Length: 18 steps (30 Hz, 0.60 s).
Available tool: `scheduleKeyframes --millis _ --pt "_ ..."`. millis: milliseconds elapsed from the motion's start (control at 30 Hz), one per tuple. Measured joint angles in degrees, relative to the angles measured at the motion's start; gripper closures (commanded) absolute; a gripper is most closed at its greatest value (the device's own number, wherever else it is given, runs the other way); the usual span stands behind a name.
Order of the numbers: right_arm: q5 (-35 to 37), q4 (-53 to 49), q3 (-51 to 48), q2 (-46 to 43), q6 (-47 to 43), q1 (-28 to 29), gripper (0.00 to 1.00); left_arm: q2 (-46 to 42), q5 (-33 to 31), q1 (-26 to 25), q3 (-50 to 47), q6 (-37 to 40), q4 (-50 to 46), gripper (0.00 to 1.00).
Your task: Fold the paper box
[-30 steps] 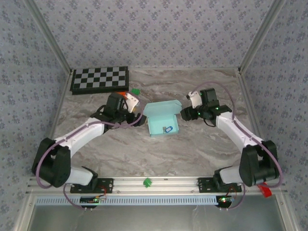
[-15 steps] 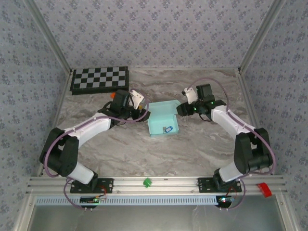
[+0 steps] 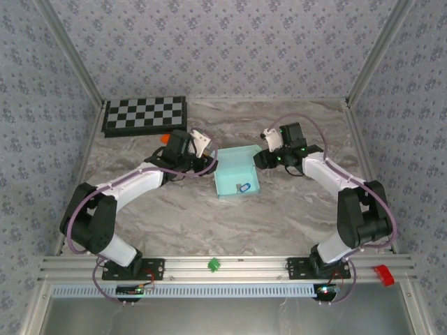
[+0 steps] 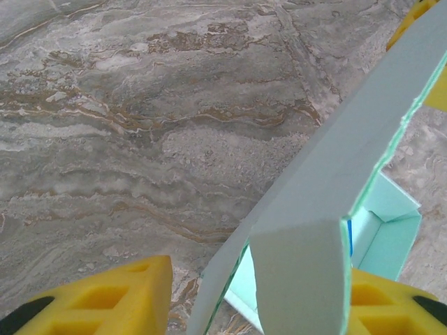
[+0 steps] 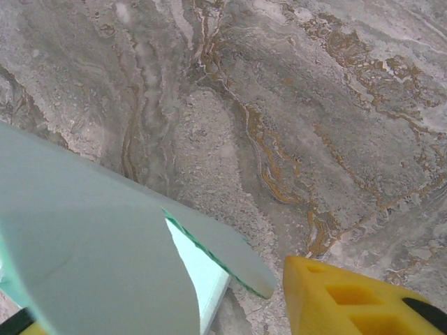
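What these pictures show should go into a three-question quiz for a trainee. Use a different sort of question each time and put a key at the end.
1. True or false: in the top view the paper box lies between the left gripper and the right gripper.
2. Where on the table is the checkered board?
A. At the far left corner
B. At the near edge, by the arm bases
C. Under the paper box
3. In one word, what colour are the fingers in the left wrist view?

Key: 1 true; 2 A; 3 yellow.
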Motion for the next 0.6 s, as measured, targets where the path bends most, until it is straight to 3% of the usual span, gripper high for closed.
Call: scheduleKeyframes --millis 600 --pt "5.27 3.48 -1.18 -0.72 6.1 2.49 0.75 0.98 -1.27 0.0 0.0 -2.21 0.0 0.67"
